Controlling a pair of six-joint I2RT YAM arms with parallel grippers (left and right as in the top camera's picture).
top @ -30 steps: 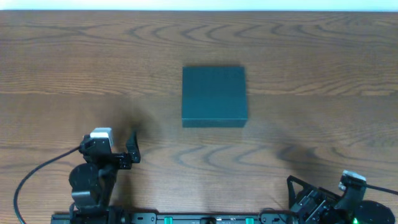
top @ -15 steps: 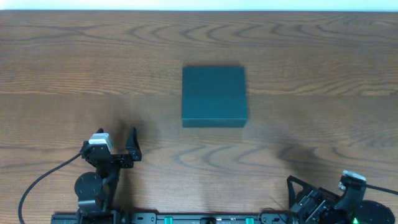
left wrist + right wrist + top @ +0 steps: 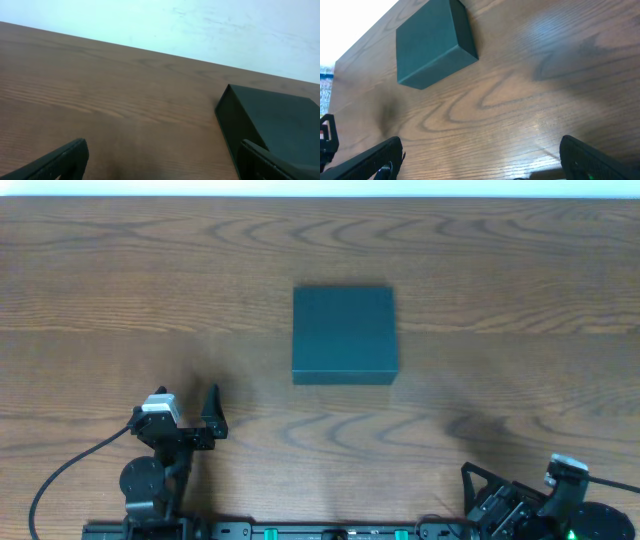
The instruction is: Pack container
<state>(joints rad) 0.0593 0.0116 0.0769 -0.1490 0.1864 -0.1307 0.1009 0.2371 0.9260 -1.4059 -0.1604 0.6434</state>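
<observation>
The container [image 3: 345, 335] is a dark teal square box with its lid down, standing alone in the middle of the table. It also shows at the right of the left wrist view [image 3: 272, 122] and at the upper left of the right wrist view [image 3: 432, 42]. My left gripper [image 3: 188, 418] is open and empty at the near left, well short of the box [image 3: 162, 157]. My right gripper [image 3: 490, 490] is open and empty at the near right corner, far from the box [image 3: 482, 150]. No snack packets are in view.
The wooden table [image 3: 500, 280] ends at a white strip along the far side [image 3: 320, 188]. A black cable [image 3: 60, 465] loops from the left arm near the front edge. The arm bases sit along the front edge.
My left gripper has drawn back a little toward the front edge and lowered, then stopped. The container and the right arm have not moved.
</observation>
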